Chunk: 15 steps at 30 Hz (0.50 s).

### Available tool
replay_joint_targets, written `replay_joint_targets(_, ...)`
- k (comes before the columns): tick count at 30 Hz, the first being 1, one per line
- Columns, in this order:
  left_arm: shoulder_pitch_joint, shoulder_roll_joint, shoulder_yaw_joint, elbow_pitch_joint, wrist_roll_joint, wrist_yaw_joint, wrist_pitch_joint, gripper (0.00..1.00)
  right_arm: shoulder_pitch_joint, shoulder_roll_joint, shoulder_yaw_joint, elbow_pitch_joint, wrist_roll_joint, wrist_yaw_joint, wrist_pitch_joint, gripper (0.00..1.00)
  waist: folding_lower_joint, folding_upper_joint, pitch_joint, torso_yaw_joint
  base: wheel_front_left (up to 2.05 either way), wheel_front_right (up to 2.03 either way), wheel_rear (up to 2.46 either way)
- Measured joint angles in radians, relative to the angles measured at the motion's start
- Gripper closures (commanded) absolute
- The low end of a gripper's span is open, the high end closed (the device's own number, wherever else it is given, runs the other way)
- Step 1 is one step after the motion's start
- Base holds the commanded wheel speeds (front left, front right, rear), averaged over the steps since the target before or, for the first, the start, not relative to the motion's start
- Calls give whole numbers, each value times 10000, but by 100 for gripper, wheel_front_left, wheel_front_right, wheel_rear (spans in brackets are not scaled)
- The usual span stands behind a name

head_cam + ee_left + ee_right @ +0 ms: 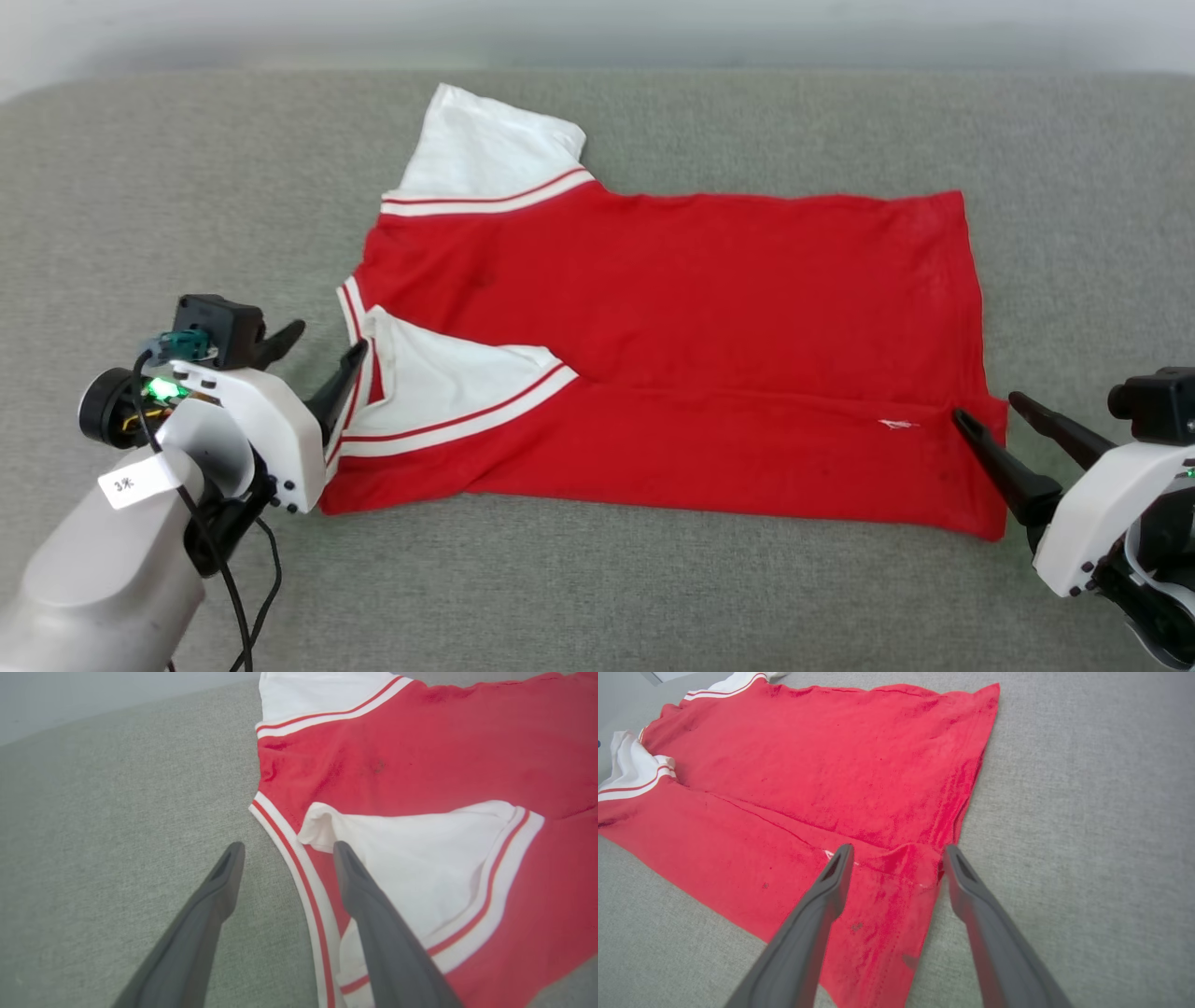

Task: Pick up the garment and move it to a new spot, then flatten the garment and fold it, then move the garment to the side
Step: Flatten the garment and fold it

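Both of your claws are standing wide, gripping nothing: the left claw (pixel 329 338) is hovering at the collar, and the right claw (pixel 985 407) is straddling the near hem corner. Between them, the red jersey garment with white striped-trim sleeves (pixel 672 289) is lying flat on the grey cloth-covered desk (pixel 140 187), with its near side folded inward. By my judgement, one fold is done; the far sleeve, further folds and the move aside are waiting.

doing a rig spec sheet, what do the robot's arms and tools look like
Left tool and right tool: two long, tapered dark grey fingers on a white shell, topped by a black block. The left arm adds a pale grey forearm, a white tag, a black cable and a green light.
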Motion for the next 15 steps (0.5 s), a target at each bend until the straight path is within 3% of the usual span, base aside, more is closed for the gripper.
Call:
replay_joint_targets(5,-307,646,-430,-644,-385,-2,1360,0,268,-17,-291,-290,-174,0,155,0,-1,0,-420,217,0,0,0)
replay_joint_targets(15,-1023,1509,-1170,-2362,-2140,-2,4895,0,565,219,-600,-546,-476,0,502,0,-1,0,-742,489,0,0,0)
